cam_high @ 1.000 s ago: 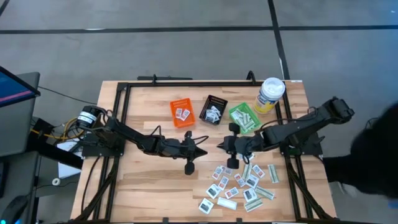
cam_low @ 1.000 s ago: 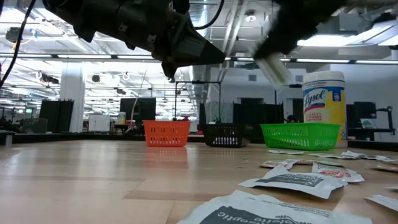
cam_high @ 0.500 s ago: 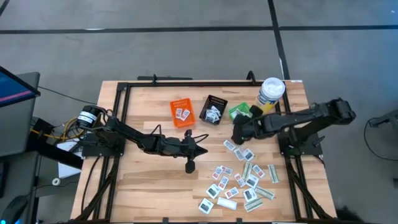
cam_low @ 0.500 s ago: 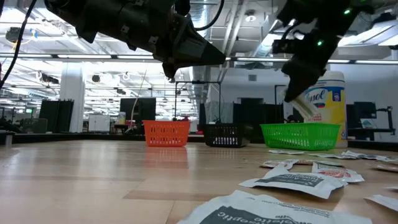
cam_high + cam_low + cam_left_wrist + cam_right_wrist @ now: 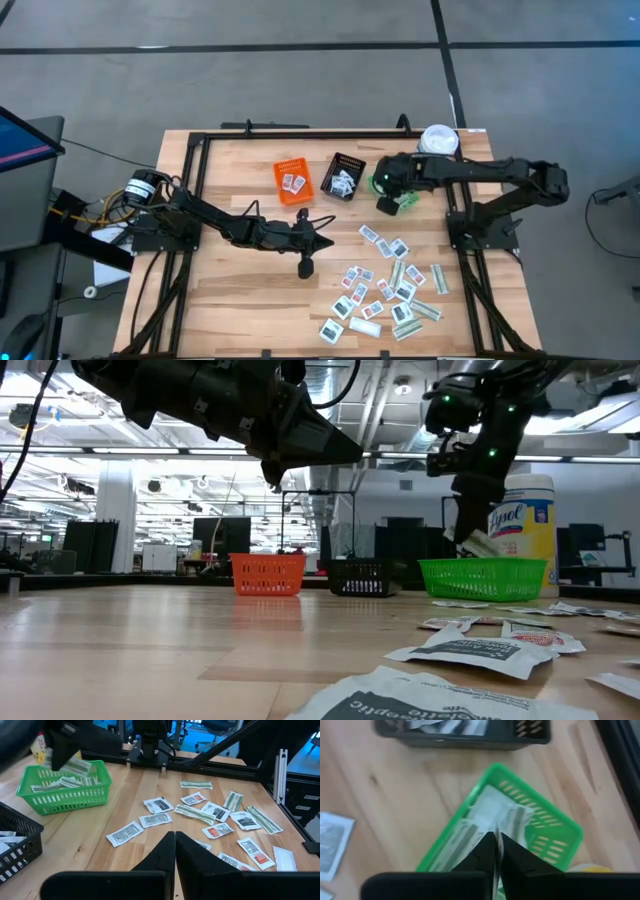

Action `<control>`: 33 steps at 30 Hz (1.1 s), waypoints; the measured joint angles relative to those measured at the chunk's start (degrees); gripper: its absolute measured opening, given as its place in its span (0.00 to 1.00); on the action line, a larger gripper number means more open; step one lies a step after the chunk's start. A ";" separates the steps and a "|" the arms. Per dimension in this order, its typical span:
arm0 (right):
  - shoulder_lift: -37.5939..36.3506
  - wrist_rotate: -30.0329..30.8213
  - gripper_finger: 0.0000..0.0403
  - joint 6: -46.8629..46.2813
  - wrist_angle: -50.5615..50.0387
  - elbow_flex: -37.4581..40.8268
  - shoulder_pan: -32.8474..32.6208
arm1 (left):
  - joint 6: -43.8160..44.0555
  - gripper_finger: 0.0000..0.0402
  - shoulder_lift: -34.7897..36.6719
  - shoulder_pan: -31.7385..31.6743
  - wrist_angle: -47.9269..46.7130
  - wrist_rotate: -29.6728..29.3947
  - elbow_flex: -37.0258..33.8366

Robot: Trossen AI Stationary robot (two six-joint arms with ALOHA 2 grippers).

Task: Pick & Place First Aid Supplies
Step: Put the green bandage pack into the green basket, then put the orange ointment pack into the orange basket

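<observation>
Now the right pincer (image 5: 496, 851) hangs over the green bin (image 5: 398, 199), pinching one long pale-green strip (image 5: 478, 544) that tilts down into it. Three small bins stand in a row: orange (image 5: 293, 181), black (image 5: 344, 176) and green. About twenty packets (image 5: 391, 291) lie scattered flat on the table (image 5: 220, 290), pointing every way. The left pincer (image 5: 175, 849) is pressed together, empty, above the table's middle.

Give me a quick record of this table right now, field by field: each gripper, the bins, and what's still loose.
right gripper: above the green bin, shut on a pale-green strip packet
left gripper: shut, empty, mid-table
orange bin: holds packets
black bin: holds white packets
loose packets: scattered on the table's right near side
canister: behind the green bin
</observation>
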State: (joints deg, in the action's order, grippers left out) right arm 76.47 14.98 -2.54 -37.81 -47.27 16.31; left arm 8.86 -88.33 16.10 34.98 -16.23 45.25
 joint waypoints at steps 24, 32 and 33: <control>-4.32 16.16 0.37 -12.08 -13.57 -9.94 -13.82 | 0.02 0.03 0.00 0.00 -0.02 0.04 0.00; -6.61 10.15 0.32 -25.88 -2.35 -3.92 -27.05 | 0.02 0.03 0.00 0.10 -0.05 0.15 0.00; -5.80 10.17 0.31 -27.37 0.31 -2.39 -28.46 | 0.02 0.03 0.00 0.19 -0.04 0.15 0.00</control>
State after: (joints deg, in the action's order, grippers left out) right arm 70.67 25.15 -29.91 -37.50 -49.66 -12.15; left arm 8.88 -88.33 16.29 34.94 -16.08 45.25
